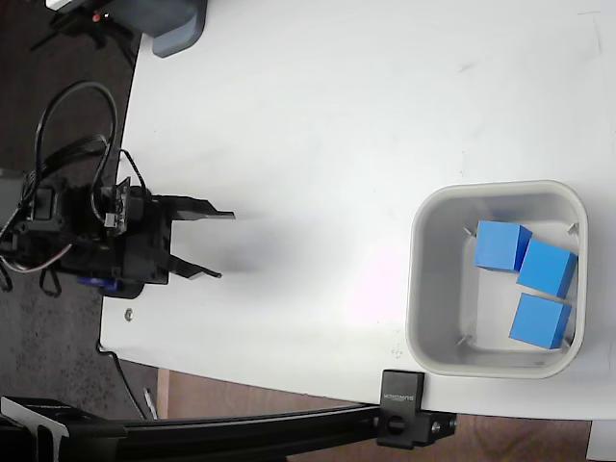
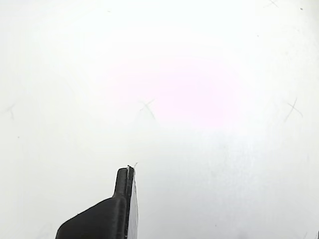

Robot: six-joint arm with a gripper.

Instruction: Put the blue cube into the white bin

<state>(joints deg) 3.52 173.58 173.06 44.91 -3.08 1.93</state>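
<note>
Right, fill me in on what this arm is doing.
Nothing is being handled at the moment. The gripper sits open and empty over the left side of the white table in the fixed view, well away from the white bin on the right. Three blue cubes lie inside that bin, and none shows on the table. The wrist view shows only bare tabletop and one finger.

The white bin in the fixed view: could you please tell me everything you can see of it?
The white bin is a rounded-square tub that looks like plastic, with a thick rim and walls sloping down to a greyish floor. It sits upright on the white table near the right edge of the picture, far from the open gripper at the left. Three blue cubes lie inside, bunched toward its right wall. Nothing else touches it.
</note>
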